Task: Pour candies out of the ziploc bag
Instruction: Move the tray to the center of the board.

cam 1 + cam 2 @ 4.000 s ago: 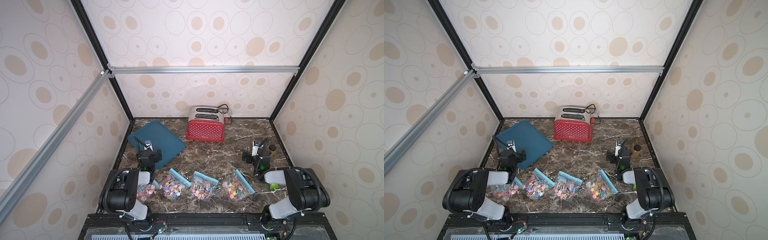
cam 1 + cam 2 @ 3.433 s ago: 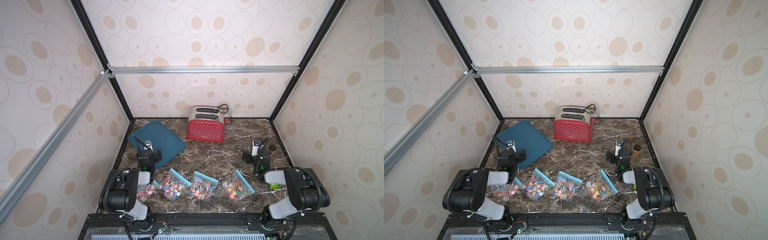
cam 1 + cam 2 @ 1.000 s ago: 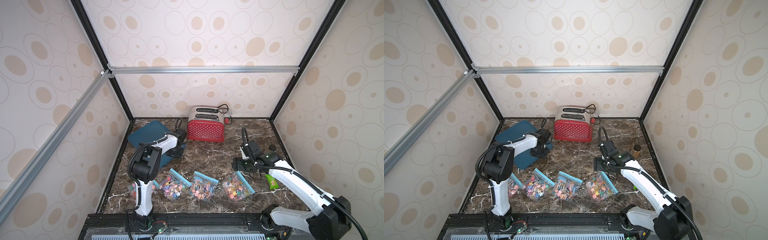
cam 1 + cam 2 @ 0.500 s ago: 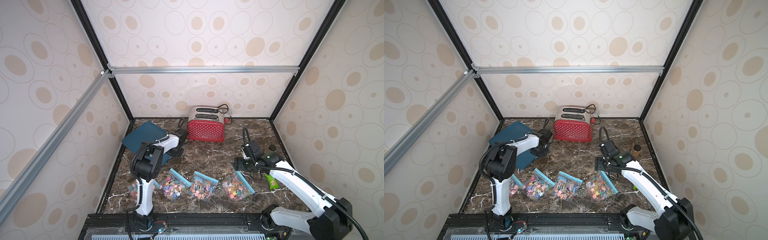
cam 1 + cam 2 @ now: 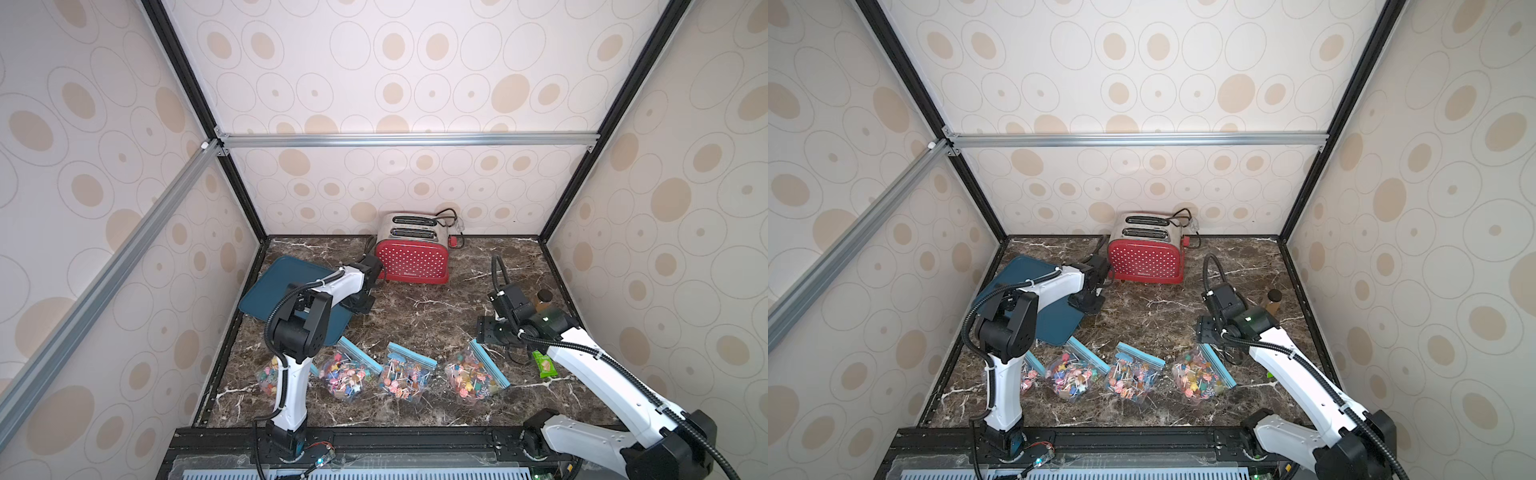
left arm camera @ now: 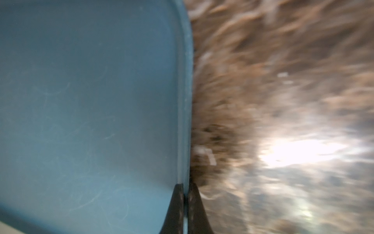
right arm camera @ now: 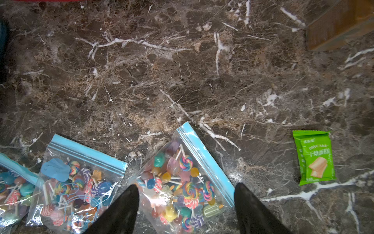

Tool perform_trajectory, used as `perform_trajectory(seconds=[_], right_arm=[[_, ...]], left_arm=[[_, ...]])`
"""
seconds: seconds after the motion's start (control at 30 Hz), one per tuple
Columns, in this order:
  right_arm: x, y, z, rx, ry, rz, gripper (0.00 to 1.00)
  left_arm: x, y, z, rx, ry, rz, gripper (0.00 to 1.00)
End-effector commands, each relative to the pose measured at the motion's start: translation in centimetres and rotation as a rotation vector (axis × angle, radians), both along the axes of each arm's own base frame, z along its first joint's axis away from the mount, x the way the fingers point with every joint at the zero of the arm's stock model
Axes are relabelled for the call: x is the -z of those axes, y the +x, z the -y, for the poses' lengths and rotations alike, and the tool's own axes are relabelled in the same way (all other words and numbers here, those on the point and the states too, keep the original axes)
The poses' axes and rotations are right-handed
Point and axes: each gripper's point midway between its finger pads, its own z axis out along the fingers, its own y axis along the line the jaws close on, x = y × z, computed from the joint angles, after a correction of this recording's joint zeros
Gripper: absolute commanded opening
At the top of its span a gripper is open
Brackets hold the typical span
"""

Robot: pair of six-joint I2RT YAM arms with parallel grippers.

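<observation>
In both top views four clear ziploc bags (image 5: 405,374) with blue zip strips lie in a row along the front edge of the marble table (image 5: 436,316). The candies (image 7: 189,190) sit inside them. The left arm's upright link hides part of the bag nearest the left edge.

The right gripper (image 5: 486,331) hangs over the back end of the rightmost ziploc bag (image 5: 1200,376). From above its fingers are hard to make out. The right wrist view shows them plainly: two black fingers (image 7: 121,212) stand wide apart, one on each side of that bag, holding nothing. I cannot tell whether they touch it. This close view also shows the candies as lollipops with swirled, round and star-shaped heads on thin white sticks. It shows the whole green snack packet (image 7: 314,160) lying flat near the right edge, which in a top view is almost wholly hidden behind the right arm.

The left gripper (image 5: 360,309) is at the blue tray (image 5: 282,282) in the back left corner, on the tray's side that faces the middle of the table. The top views do not show a grip. The left wrist view does: both fingers (image 6: 176,202) are pressed together on the tray's raised rim, one inside it and one outside. That view takes in only the tray and blurred marble.

The red toaster (image 5: 411,259) at the middle of the back edge and the brown bottle (image 5: 542,301) by the right edge appear whole only from above.
</observation>
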Motion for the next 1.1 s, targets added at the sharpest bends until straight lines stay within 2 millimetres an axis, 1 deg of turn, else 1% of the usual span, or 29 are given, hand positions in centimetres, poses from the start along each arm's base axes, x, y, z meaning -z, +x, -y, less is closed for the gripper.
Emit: perform_trajectory(seconds=[0.0,0.27,0.47,0.7,0.77,0.93,1.07], right_arm=[[-0.2,-1.0,1.6,0.035,-0.058,0.002,0.77],[-0.2,-1.5,2.5,0.042,-0.097,0.006,0.78],[-0.4,-1.4,3.2,0.049,-0.135,0.018,0.78],[-0.5,-0.5,3.0,0.031,-0.155,0.027,0.79],[-0.3,-0.2,2.8,0.025,-0.156,0.029,0.8],[-0.6,1.5,1.9,-0.011,-0.155,0.063,0.81],[-0.6,2.5,1.4,-0.029,-0.163,0.074,0.82]], left_arm=[[-0.4,-1.3,3.9,0.002,-0.119,-0.056,0.0],[-1.7,-0.6,10.1,-0.007,-0.336,-0.049,0.0],[-1.1,-1.0,14.7,0.028,-0.422,-0.095,0.0],[-0.2,-1.2,18.7,0.055,-0.476,-0.121,0.0],[-0.3,-1.1,19.9,0.06,-0.501,-0.121,0.0],[-0.8,-0.9,23.5,0.096,-0.557,-0.117,0.0],[-1.1,-0.7,25.9,0.112,-0.603,-0.114,0.0]])
